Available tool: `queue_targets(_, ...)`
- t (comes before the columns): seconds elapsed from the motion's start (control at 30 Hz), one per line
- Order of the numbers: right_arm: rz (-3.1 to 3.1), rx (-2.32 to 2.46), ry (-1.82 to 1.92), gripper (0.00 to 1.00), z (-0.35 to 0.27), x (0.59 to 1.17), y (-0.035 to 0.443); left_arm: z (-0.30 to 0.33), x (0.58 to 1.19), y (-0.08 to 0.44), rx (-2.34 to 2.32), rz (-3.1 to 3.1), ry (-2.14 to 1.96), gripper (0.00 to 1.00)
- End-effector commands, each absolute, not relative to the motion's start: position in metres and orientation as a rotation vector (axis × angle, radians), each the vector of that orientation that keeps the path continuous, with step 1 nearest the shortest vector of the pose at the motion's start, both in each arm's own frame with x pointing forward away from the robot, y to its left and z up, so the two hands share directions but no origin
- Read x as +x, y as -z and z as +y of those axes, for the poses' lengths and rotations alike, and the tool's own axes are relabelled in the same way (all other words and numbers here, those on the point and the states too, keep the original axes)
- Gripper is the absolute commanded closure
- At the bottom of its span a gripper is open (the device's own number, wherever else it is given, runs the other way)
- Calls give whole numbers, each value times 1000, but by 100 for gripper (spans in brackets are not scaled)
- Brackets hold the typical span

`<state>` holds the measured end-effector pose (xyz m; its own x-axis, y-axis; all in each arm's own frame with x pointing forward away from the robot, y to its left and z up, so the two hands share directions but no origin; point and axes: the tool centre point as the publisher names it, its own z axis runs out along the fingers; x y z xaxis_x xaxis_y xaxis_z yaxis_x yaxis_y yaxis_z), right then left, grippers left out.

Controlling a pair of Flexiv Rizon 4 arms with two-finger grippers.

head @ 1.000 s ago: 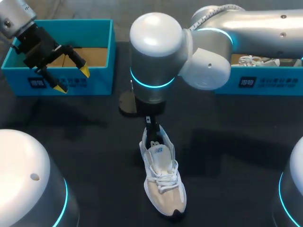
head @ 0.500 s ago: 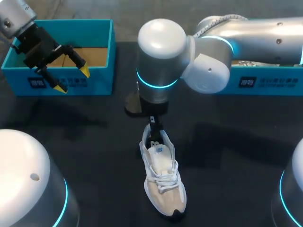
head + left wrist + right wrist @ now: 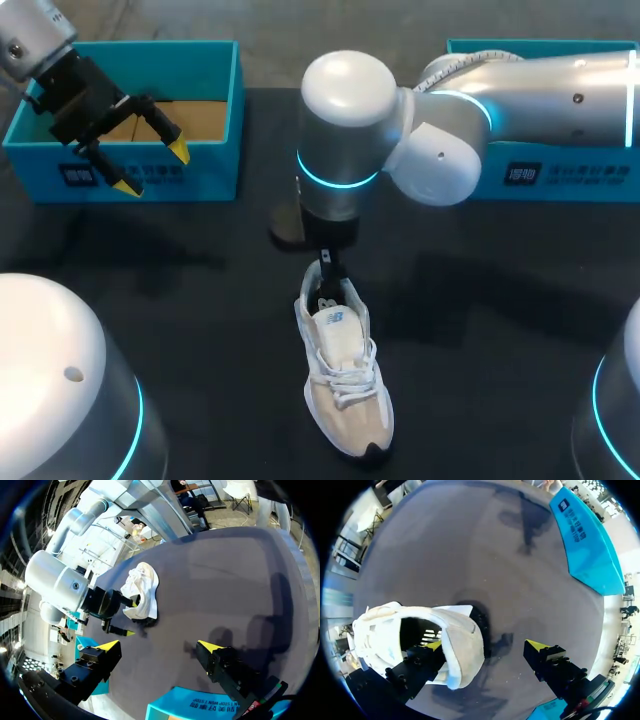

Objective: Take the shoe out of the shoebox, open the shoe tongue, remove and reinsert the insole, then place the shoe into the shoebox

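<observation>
Dark table (image 3: 200,300); shoe (image 3: 345,375) mid, apart from shoeboxes (image 3: 215,150); R gripper (image 3: 485,647) straddling heel.

We see open table (image 3: 190,320) left and right of the shoe (image 3: 345,375). Our right arm (image 3: 345,140) blocks the frame's centre above its heel, and the blue shoebox (image 3: 205,175) fills the upper left.

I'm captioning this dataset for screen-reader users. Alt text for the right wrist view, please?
The right gripper hangs with open jaws astride the heel of a white shoe: one finger sits in the shoe's opening, the other over the dark table. A blue shoebox stands farther off on the table.
</observation>
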<state>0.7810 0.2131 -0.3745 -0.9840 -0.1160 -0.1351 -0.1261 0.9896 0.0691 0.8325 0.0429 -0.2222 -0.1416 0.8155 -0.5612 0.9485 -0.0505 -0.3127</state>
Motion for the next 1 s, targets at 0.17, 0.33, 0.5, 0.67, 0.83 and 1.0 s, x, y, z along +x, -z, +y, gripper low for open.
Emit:
queue_targets(0.17,3032,-180,-106,0,212,782,388,43,832,222,1913,2014,959,0)
queue_targets(0.33,3042,-187,-100,0,214,781,391,43,832,222,1913,2014,959,0)
queue_targets(0.5,3046,-204,-90,0,217,782,392,43,832,222,1913,2014,959,0)
queue_targets(0.67,3054,-222,-78,27,221,783,393,43,832,222,1913,2014,959,0)
queue_targets(0.83,3066,-234,-61,100,222,784,395,43,832,222,1913,2014,959,0)
queue_targets(1.0,3069,-230,-51,100,222,782,396,43,832,222,1913,2014,959,0)
